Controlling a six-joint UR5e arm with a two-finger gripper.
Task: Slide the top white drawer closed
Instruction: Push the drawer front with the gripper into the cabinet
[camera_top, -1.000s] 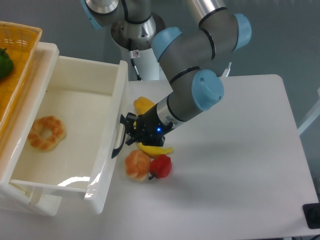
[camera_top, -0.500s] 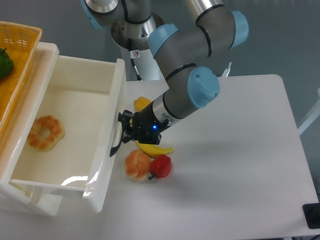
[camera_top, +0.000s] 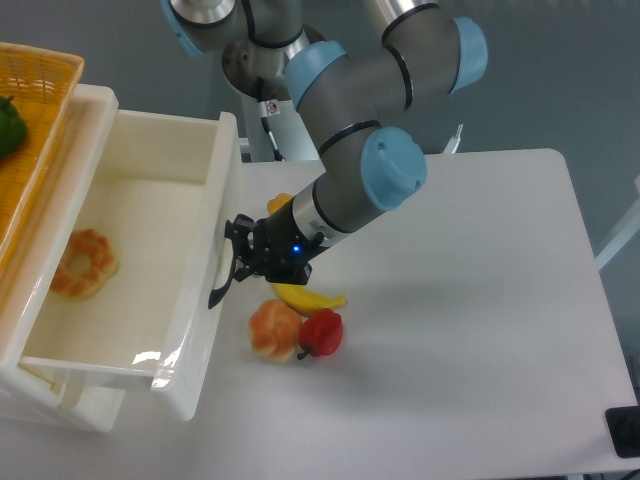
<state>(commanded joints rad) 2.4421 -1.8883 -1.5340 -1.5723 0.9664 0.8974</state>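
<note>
The gripper (camera_top: 237, 262) presses right up against the front panel of the top white drawer (camera_top: 196, 270), at its curved black handle (camera_top: 222, 278); whether the fingers are apart or together, I cannot tell from this angle. The drawer stands pulled out from the white cabinet (camera_top: 60, 395), a ring-shaped pastry (camera_top: 82, 264) lying inside it. Just beside the front panel, on the table (camera_top: 470, 330), sit a banana (camera_top: 308, 297), a bread roll (camera_top: 274, 329) and a red pepper (camera_top: 321, 333). A yellow wicker basket (camera_top: 35, 130) rests on top.
</note>
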